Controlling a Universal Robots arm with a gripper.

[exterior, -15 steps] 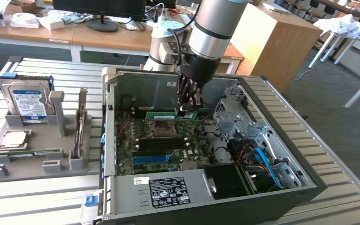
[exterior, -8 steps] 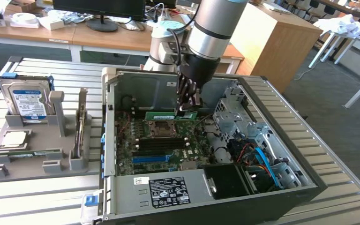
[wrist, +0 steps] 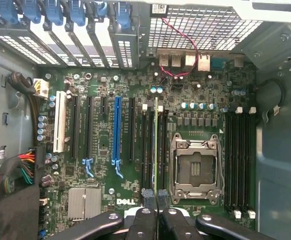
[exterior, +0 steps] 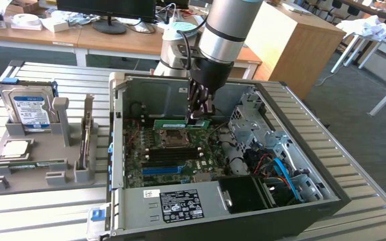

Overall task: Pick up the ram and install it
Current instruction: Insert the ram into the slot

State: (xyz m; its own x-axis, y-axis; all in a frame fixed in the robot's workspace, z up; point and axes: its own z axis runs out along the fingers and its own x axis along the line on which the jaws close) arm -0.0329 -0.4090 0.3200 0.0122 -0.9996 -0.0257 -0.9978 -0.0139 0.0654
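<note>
Fingers (wrist: 146,200), almost closed, pinch the ram (wrist: 157,145) edge-on between their tips; it stretches ahead of them over the motherboard (wrist: 100,145); slot contact unclear.

We see the ram (wrist: 156,145) edge-on, one end hidden inside the gripper (wrist: 156,200). The arm (exterior: 226,25) runs off the exterior view's edge. Print on the case label (exterior: 181,205) is too small to read.

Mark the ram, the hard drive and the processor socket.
ram (exterior: 179,123), exterior view, on the green board beside the hand.
hard drive (exterior: 30,109), exterior view, on its blue label.
processor socket (wrist: 195,169), wrist view, on the dark centre inside the metal frame.
</note>
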